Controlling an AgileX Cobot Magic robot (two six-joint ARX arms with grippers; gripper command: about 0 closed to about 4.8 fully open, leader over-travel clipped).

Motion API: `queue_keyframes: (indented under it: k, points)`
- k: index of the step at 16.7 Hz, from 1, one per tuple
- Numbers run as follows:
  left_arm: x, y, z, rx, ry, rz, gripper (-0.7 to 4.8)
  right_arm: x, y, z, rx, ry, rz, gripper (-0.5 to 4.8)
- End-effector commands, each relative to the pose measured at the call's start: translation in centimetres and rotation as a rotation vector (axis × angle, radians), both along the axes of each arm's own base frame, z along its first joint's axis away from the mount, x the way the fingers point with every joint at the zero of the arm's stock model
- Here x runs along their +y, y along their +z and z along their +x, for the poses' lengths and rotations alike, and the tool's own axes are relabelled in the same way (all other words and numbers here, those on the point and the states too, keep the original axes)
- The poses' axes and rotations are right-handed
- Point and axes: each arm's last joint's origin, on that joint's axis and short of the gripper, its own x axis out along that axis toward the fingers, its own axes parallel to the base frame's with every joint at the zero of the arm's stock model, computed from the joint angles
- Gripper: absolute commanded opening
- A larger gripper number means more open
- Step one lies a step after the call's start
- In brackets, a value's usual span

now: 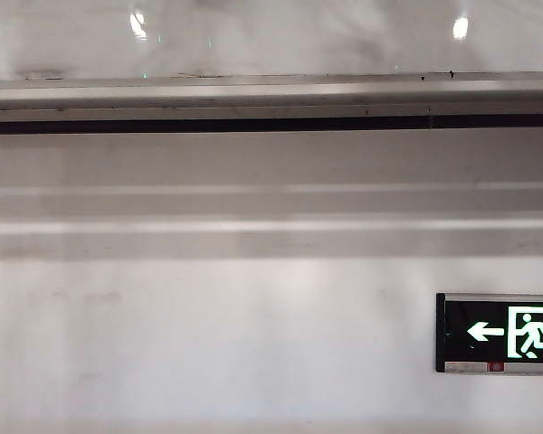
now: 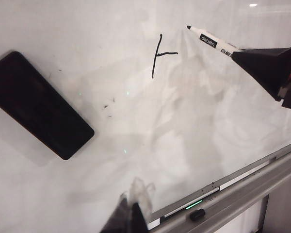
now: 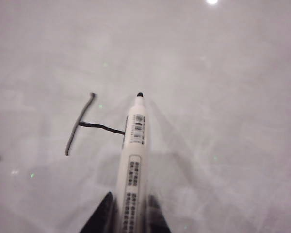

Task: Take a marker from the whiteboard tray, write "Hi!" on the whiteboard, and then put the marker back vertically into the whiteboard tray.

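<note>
Presently catalogued, left to right: flat black rectangular slab with rounded corners [image 2: 39, 104] against the glossy, smudged whiteboard [image 2: 136, 126]; left gripper [image 2: 128, 218], dark finger points near the lower board, closed; black strokes [image 2: 157, 56], upright with crossbar; slim white marker [image 2: 214, 43], uncapped, gripped by right gripper [image 2: 269, 68], tip beside the crossbar; silver-grey whiteboard tray [image 2: 242, 189] below, small black object [image 2: 197, 213] lying on it

The marker [image 3: 135, 145] tip hovers seemingly just off the whiteboard [image 3: 223, 97], above the whiteboard tray [image 2: 242, 189].
</note>
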Motion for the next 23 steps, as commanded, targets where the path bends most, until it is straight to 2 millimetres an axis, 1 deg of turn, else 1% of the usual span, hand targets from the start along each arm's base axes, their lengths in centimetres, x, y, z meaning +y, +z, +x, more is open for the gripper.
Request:
queue_keyframes:
  k: [1, 4, 9, 12, 23]
  points:
    - [0.0, 0.2, -0.2, -0.017, -0.025, -0.003, -0.07, 0.2, 0.0, 0.1, -0.010, 0.007, 0.006, -0.01]
    - [0.0, 0.2, -0.2, -0.017, -0.025, -0.003, -0.06, 0.4, -0.2, 0.6, -0.002, 0.003, 0.001, -0.01]
    - [0.0, 0.2, -0.2, -0.017, -0.025, -0.003, -0.06, 0.4, -0.3, 0.6, 0.003, -0.015, 0.004, -0.01]
    - [0.0, 0.2, -0.2, -0.017, -0.025, -0.003, -0.06, 0.5, -0.6, 1.0, 0.018, -0.022, -0.005, -0.01]
    - [0.0, 0.2, -0.2, -0.017, -0.025, -0.003, -0.06, 0.5, -2.3, 1.4, 0.179, -0.023, -0.079, -0.01]
